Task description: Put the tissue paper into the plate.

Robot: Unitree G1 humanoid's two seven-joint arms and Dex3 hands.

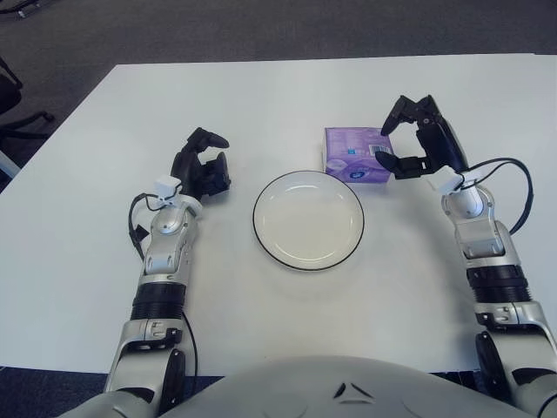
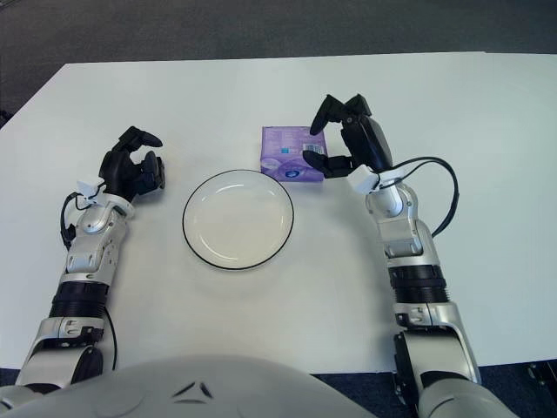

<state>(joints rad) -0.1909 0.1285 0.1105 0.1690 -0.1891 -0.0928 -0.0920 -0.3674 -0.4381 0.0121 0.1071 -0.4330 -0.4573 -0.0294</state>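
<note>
Beside the plate [image 1: 308,219], the right hand [image 1: 409,139] hovers with fingers spread at the tissue pack [image 1: 352,154], seemingly ready to grasp; the left hand [image 1: 202,167] waits curled, empty, on the plate's left.

Office or lab setting, white table [image 1: 287,322] on grey carpet [image 1: 261,26], dark chair base [image 1: 17,117] off the table's left edge.
</note>
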